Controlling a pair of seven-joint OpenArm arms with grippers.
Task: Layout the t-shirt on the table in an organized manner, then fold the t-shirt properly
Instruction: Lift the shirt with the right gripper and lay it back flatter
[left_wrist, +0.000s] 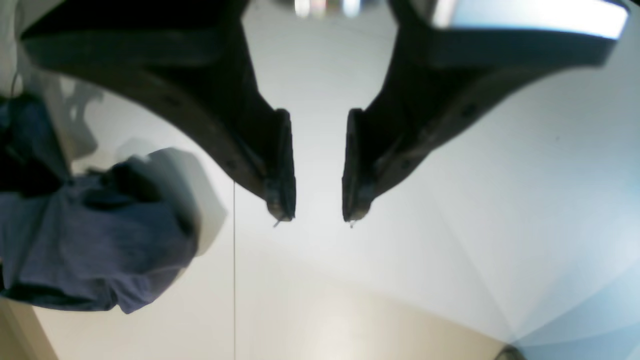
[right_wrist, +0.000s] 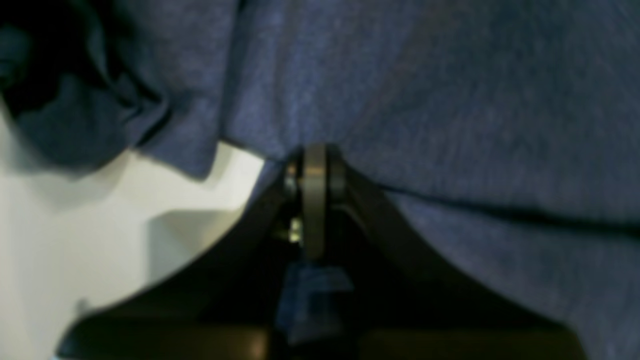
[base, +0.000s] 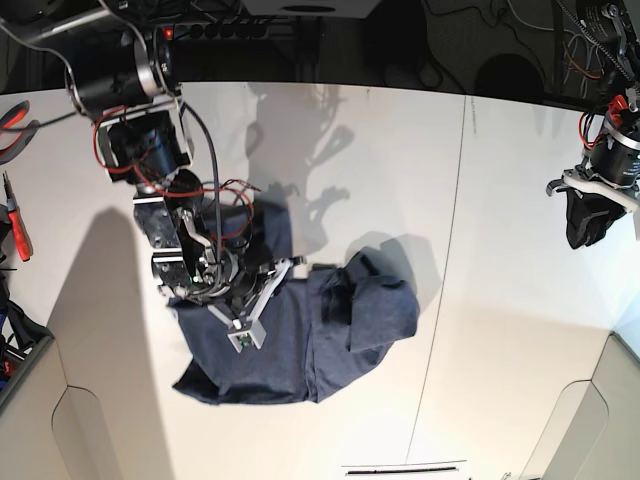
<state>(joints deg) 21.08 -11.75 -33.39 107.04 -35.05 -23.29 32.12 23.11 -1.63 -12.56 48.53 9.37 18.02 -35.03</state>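
Note:
The navy-blue t-shirt (base: 300, 335) lies crumpled left of the middle of the white table (base: 500, 170), with folds bunched on its right side. My right gripper (base: 291, 265) rests on the shirt's upper edge. In the right wrist view the shirt (right_wrist: 450, 100) fills most of the frame, and the right gripper (right_wrist: 315, 160) is shut with a fold of blue cloth pinched between its jaws. My left gripper (base: 586, 232) hangs far to the right, apart from the shirt. In the left wrist view this gripper (left_wrist: 318, 217) is open with nothing between its fingers, and the shirt (left_wrist: 90, 240) shows at the left edge.
A thin dark seam (base: 441, 270) runs across the table to the right of the shirt. Red-handled tools (base: 18, 225) lie at the left edge. Cables and dark equipment (base: 300, 40) line the far side. Beige cut-outs (base: 610, 420) mark the near corners.

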